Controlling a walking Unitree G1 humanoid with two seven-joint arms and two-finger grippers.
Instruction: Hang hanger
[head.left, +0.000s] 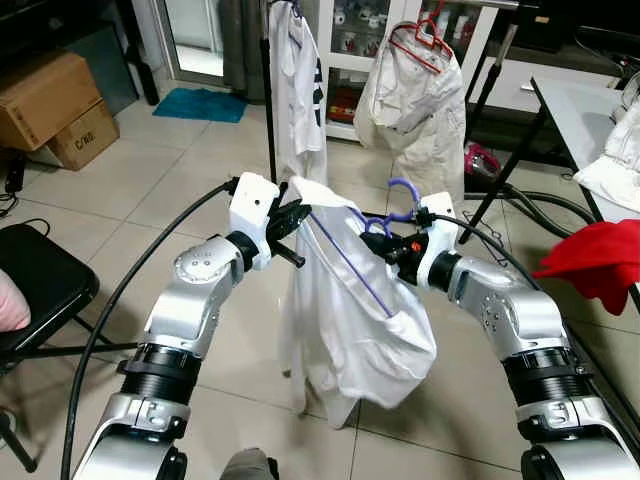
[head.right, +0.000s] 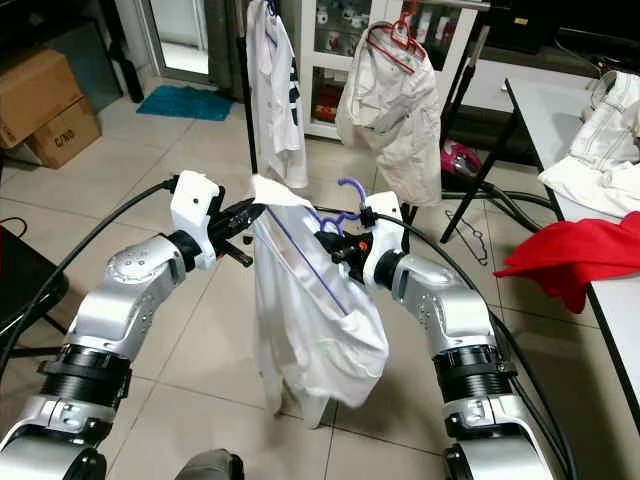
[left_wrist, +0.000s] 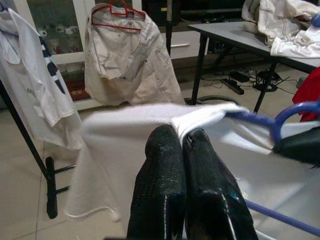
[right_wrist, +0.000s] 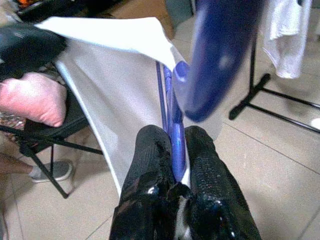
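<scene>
The right gripper (head.left: 398, 243) is clamped on the purple hanger (head.left: 402, 190) at centre, hook towards twelve o'clock, while the left gripper (head.left: 292, 222), at nine o'clock, pinches the white shirt (head.left: 350, 320) shoulder, probably spreading it for hanging.

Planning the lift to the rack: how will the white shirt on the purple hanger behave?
Probably floppy: the white fabric shirt sags between both end effectors. Likely light and apt to swing. It may slip off the thin purple plastic hanger, since it hangs bunched.

Purple hanger (head.left: 395, 205) carries a white garment (head.left: 345, 310), held upright mid-air.
</scene>
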